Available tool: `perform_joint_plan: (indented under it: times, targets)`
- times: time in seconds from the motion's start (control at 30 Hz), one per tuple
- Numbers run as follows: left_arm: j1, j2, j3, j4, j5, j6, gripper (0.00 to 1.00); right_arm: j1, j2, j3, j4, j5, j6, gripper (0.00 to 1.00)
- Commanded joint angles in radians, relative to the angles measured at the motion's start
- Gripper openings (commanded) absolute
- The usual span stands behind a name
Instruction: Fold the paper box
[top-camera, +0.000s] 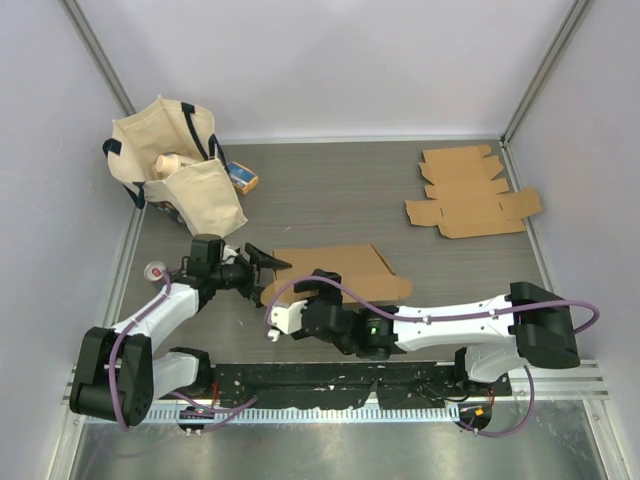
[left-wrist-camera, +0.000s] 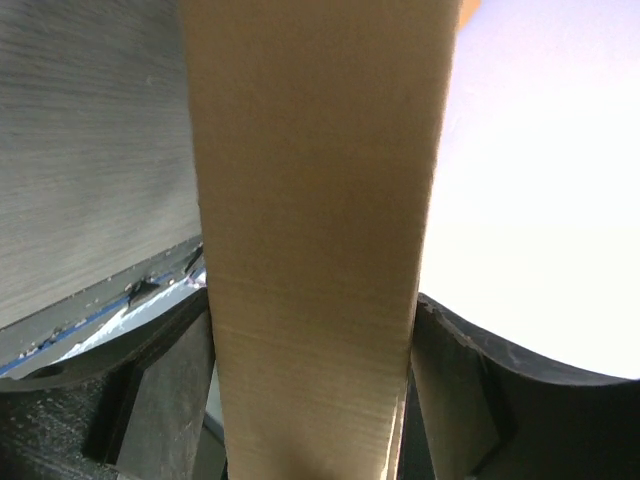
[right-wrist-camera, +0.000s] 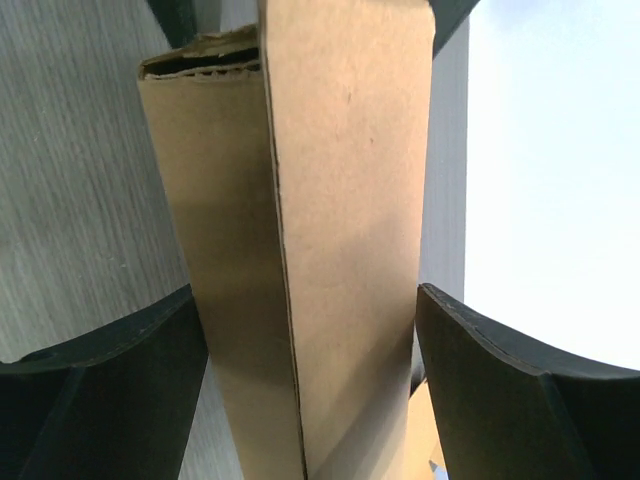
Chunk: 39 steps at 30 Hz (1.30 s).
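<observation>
The box (top-camera: 340, 262) is held up off the counter (top-camera: 340, 195), just ahead of the two arms. It is already a box in shape, but one flap juts from its right side. The left hand (top-camera: 262, 266) meets the box at its left edge and the right hand (top-camera: 312, 285) at its near left corner. Both work the same end, and we judge this is to fold the panels there while the box is held up.

In each wrist view a strip of cardboard runs up between the fingers (left-wrist-camera: 150, 400), its face toward the camera. The fingers are spread wide and stand right beside its two edges. In the right wrist view the strip shows two layers meeting along a crease, so we take it a fold is made. Whether both hands squeeze the cardboard or one only straddles it we cannot tell — the gaps are too fine to read.

Beyond the box to its right, well apart, lies a cardboard sheet (top-camera: 468, 192). Beyond the box to its left stands a cloth bag (top-camera: 175, 165).
</observation>
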Motion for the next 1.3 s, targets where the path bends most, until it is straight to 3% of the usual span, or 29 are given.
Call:
perform_joint_plan:
  times: [0.0,0.17,0.3,0.5,0.6,0.7,0.83,1.0,1.03,1.17,1.27]
  targets:
    - [-0.027,-0.062,-0.017,0.066,0.102,-0.016,0.8,-0.005,-0.008,0.0,0.201,0.085,-0.093,0.76]
    - [-0.024,-0.156,0.004,0.14,0.076,0.062,0.95,-0.007,-0.023,0.025,0.127,0.015,-0.082,0.57]
    - [-0.021,-0.249,0.114,-0.173,-0.041,0.411,1.0,-0.008,-0.031,0.13,-0.099,-0.02,-0.016,0.48]
    - [-0.019,-0.524,0.121,-0.329,-0.254,0.593,1.0,-0.034,-0.081,0.256,-0.417,-0.143,0.155,0.46]
    - [-0.027,-0.645,0.116,-0.446,-0.424,0.674,1.0,-0.114,-0.061,0.359,-0.596,-0.251,0.237,0.46]
    - [-0.03,-0.674,0.078,-0.399,-0.425,0.662,1.0,-0.209,-0.026,0.446,-0.73,-0.361,0.28,0.46]
    - [-0.028,-0.651,0.078,-0.365,-0.442,0.642,1.0,-0.271,-0.011,0.483,-0.749,-0.419,0.32,0.43]
    - [-0.03,-0.555,0.015,-0.059,-0.296,0.425,1.0,-0.269,-0.038,0.453,-0.652,-0.471,0.329,0.44]
    - [-0.03,-0.546,0.032,-0.076,-0.308,0.431,1.0,-0.269,-0.038,0.451,-0.648,-0.482,0.334,0.44]
    - [-0.028,-0.544,0.11,-0.214,-0.421,0.522,1.0,-0.235,-0.057,0.378,-0.622,-0.523,0.381,0.75]
    - [-0.027,-0.53,0.145,-0.293,-0.489,0.559,1.0,-0.237,-0.11,0.324,-0.583,-0.606,0.447,0.84]
